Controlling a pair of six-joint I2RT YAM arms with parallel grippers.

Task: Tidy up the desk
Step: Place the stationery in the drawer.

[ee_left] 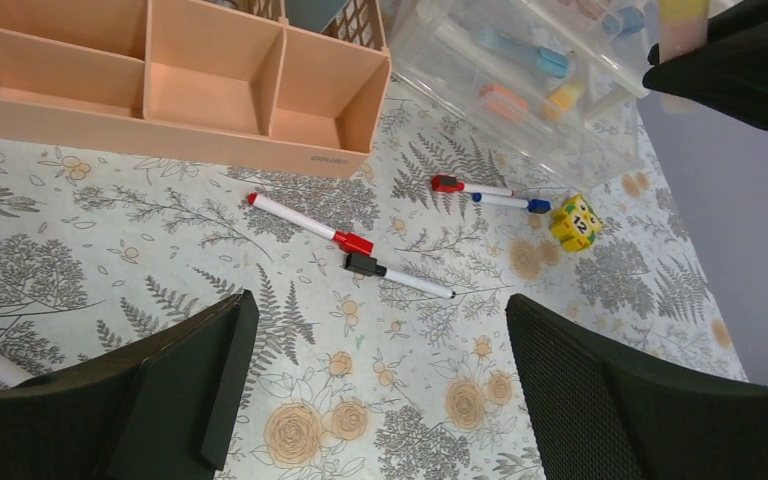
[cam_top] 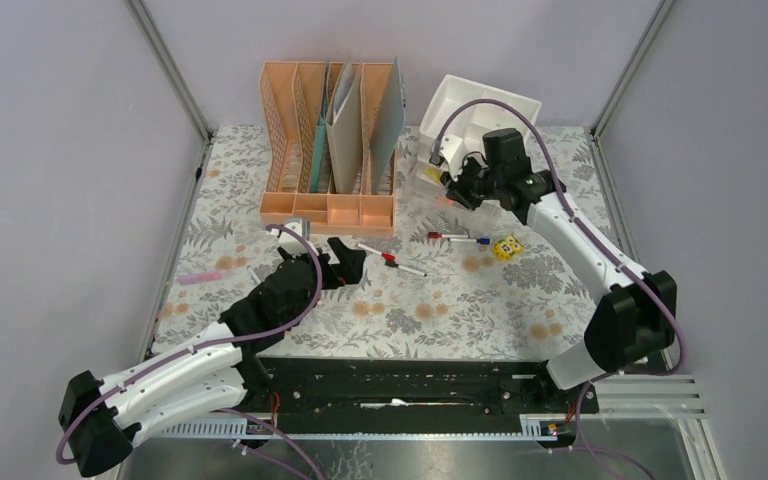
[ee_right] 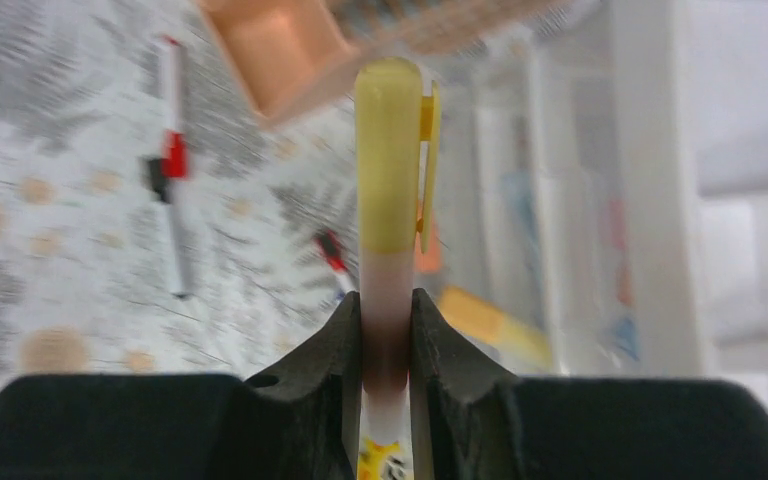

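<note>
The left gripper [cam_top: 328,262] hangs well above the table with jaws spread wide, while the extended right gripper [cam_top: 457,187] pinches a yellow-capped pen [ee_right: 388,160].

The right hand [ee_right: 387,325] pinches a highlighter [ee_right: 390,150] by its pale pink barrel (yellow cap pointing away). Behind, blurred, a red-capped marker [ee_right: 173,160] lies on the flowered table [ee_right: 40,120] near a peach tray corner [ee_right: 280,45].

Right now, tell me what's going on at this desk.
The right gripper is shut on a yellow-capped pen, holding it up by the clear drawer at the back. The left gripper hangs open above the desk, near a red-capped marker and a black-capped marker. A yellow cube lies further right.
</note>
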